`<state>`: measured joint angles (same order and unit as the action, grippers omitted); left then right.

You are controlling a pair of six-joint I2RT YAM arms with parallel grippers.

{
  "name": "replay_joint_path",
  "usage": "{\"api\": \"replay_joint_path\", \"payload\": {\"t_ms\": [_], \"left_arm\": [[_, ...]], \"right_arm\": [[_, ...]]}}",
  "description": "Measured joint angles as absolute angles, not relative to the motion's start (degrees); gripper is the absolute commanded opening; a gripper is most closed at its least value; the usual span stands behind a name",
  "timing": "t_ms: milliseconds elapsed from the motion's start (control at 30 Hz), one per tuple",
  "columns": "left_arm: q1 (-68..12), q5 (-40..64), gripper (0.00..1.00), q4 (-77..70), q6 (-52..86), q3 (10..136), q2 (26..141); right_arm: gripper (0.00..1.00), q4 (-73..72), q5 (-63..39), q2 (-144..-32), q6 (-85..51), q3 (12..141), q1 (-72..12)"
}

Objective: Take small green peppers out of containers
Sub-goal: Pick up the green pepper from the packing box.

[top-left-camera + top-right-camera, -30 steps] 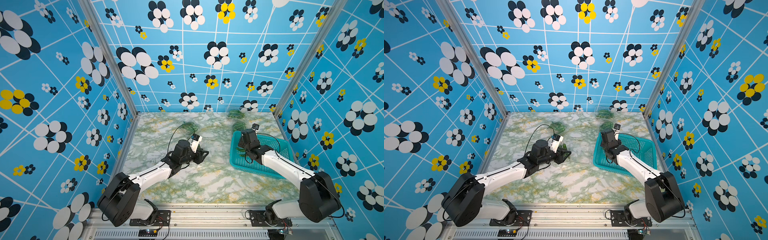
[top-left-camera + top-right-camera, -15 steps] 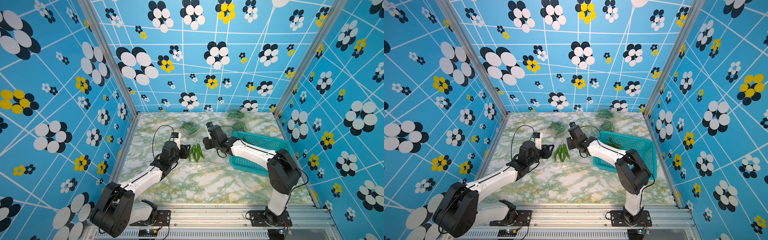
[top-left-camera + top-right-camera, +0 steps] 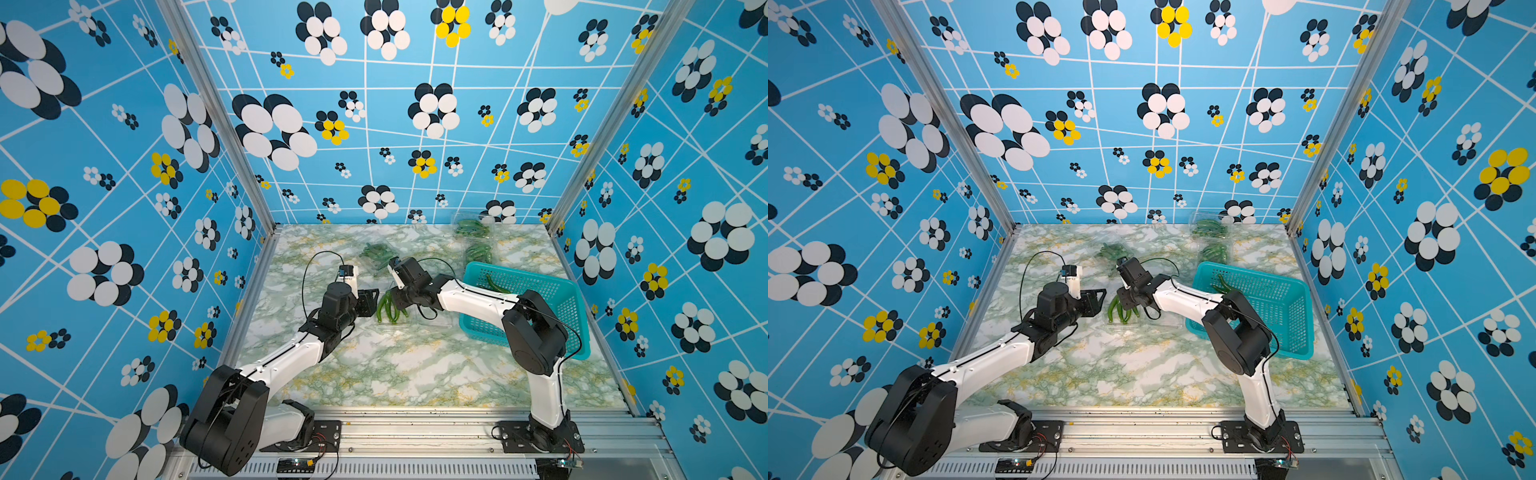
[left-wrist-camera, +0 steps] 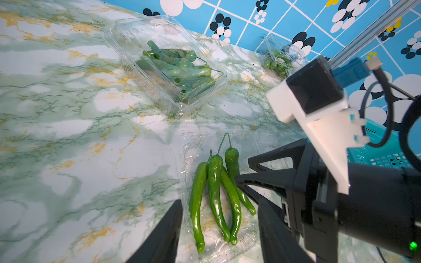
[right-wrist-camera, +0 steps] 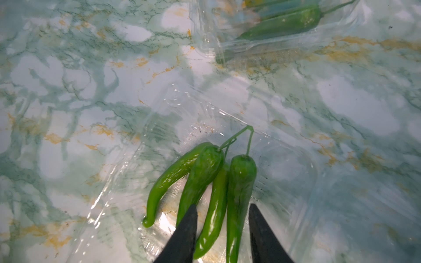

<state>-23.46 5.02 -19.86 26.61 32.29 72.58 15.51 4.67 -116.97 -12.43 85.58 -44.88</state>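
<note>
Several small green peppers (image 3: pixel 388 308) (image 3: pixel 1120 309) lie in an opened clear container (image 4: pixel 230 247) (image 5: pixel 284 159) at mid-table. My right gripper (image 5: pixel 222 232) (image 3: pixel 398 306) has come down on them from the basket side. Its fingers (image 5: pixel 185 234) stand on either side of two peppers (image 5: pixel 237 193), close to them, and the peppers still rest on the plastic. My left gripper (image 4: pixel 219 236) (image 3: pixel 371 300) is open, hovering beside the container. A shut container of peppers (image 3: pixel 378 253) (image 4: pixel 175 68) lies just behind.
Two more clear containers of peppers (image 3: pixel 471 226) (image 3: pixel 478 252) (image 3: pixel 1210 227) sit at the back right, one also in the left wrist view (image 4: pixel 276 60). A teal basket (image 3: pixel 548 286) (image 3: pixel 1273 286) at the right holds a pepper (image 3: pixel 496 284). The right arm spans from basket to container.
The right gripper left the basket, swung to mid-table and came down over the peppers, its jaws narrowing. The left gripper drew back off the container, uncovering the peppers.
</note>
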Motion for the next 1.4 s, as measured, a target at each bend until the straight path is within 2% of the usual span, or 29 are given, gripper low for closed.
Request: {"api": "replay_joint_path", "payload": {"t_ms": [100,600,833,900,1200,1400], "left_arm": [[-23.46,5.34,0.55,-19.94,26.61,32.29,72.58],[-23.35,6.92,0.55,-20.93,26.65,32.29,72.60],[-23.31,7.55,0.55,-21.19,27.05,32.29,72.60],[-23.31,7.70,0.55,-21.19,27.05,32.29,72.60],[-23.31,8.14,0.55,-21.21,27.05,32.29,72.60],[-23.31,8.19,0.55,-21.21,27.05,32.29,72.69]], "right_arm": [[0.45,16.14,6.07,-118.15,-12.36,86.63,-44.88],[0.44,16.58,8.54,-121.67,-11.33,89.12,-44.88],[0.39,17.45,8.45,-123.39,-11.09,91.94,-44.88],[0.35,17.37,8.45,-123.39,-11.03,92.40,-44.88],[0.33,16.97,8.08,-125.78,-11.07,93.41,-44.88],[0.15,17.19,7.99,-125.99,-10.70,93.49,-44.88]]}}
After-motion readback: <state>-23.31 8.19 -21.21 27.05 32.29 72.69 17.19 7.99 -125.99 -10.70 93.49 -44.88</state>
